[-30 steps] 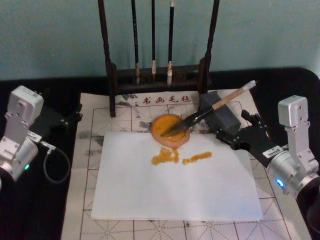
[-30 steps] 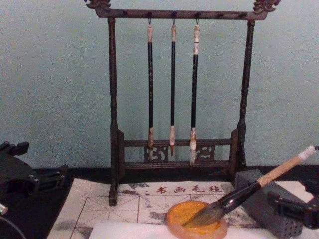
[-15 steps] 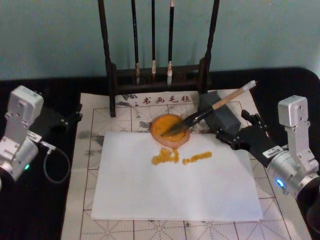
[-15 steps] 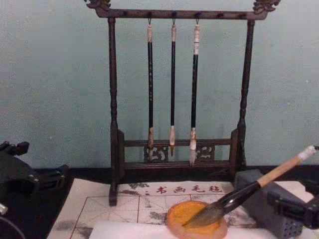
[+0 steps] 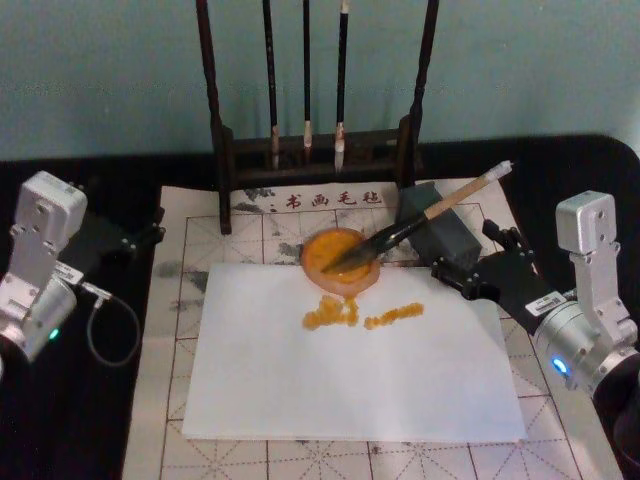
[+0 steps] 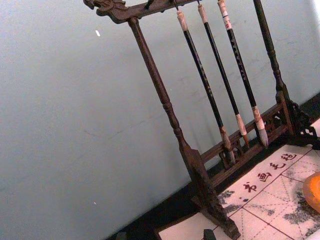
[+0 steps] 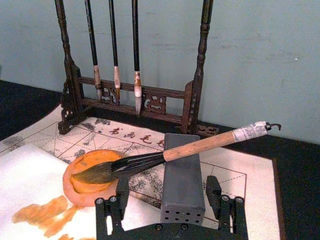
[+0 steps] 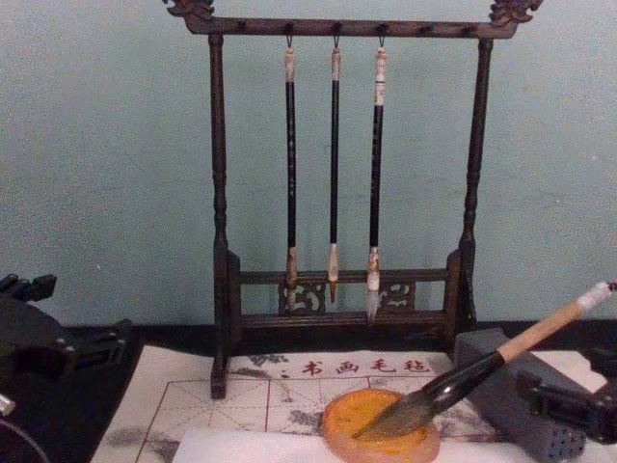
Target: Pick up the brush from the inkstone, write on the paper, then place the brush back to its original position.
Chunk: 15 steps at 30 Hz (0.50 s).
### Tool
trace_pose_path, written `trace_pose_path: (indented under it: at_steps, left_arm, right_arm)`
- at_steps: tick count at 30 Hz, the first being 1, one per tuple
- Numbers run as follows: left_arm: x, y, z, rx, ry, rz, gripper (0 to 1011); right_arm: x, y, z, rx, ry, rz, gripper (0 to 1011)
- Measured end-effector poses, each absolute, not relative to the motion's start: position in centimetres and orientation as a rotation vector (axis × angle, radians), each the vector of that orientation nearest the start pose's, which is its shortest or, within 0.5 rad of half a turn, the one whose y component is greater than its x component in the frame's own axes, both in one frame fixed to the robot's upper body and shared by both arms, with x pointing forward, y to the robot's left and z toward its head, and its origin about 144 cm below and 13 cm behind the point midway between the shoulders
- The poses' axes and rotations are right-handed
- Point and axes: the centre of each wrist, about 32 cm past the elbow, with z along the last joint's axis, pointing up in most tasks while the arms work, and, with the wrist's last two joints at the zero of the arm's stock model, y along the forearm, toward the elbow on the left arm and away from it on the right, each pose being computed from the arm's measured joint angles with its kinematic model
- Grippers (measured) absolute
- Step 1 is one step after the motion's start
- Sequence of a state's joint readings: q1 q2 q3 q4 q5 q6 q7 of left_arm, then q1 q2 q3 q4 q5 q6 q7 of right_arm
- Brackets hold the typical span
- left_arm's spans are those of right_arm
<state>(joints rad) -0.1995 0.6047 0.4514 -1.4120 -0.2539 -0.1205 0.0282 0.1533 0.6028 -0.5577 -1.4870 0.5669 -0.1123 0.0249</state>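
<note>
The brush [image 5: 420, 222] lies at rest, its bristles in the orange inkstone [image 5: 338, 262] and its tan handle leaning across a grey block [image 5: 440, 232]. The white paper [image 5: 350, 380] lies in front of the inkstone and carries orange strokes [image 5: 362, 313] near its far edge. My right gripper [image 5: 468, 252] is open just in front of the block, holding nothing. In the right wrist view its fingers [image 7: 122, 190] flank the block's near end [image 7: 182, 175], below the brush [image 7: 190, 149]. My left gripper [image 5: 140, 235] is parked open at the table's left.
A dark wooden rack [image 5: 318, 150] with three thin hanging brushes [image 8: 334, 174] stands at the back. A beige felt mat [image 5: 180, 300] with dark grid lines lies under the paper. A cable loop [image 5: 110, 330] lies beside the left arm.
</note>
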Motion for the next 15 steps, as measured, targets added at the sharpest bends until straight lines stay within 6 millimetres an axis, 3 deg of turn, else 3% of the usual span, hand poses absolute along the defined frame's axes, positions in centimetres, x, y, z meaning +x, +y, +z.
trace_pose_path:
  at_steps: [15]
  left_arm:
    - [48.86,30.97,113.98,0.304,-0.285,1.248,1001]
  right_arm:
    - [46.08,-26.96,112.27,-0.133,0.037,-1.127,1002]
